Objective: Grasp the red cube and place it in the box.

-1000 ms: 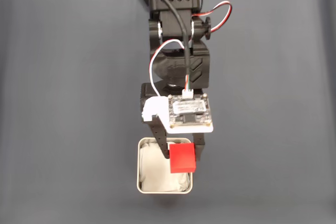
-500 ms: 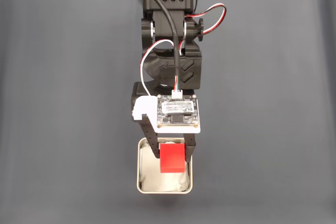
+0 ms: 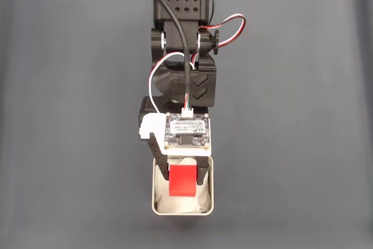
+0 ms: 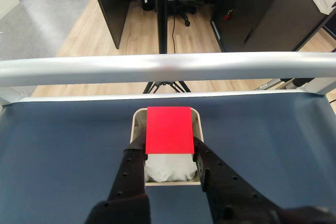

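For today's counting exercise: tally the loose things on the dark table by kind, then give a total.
Red cube: 1, held by the gripper above the box
Box: 1, with a white lining
Total: 2

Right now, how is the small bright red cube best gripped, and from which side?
By two opposite flat side faces, coming down from above. The small bright red cube has plain parallel faces, and the gripper already pinches it that way over the white-lined metal-rimmed box.
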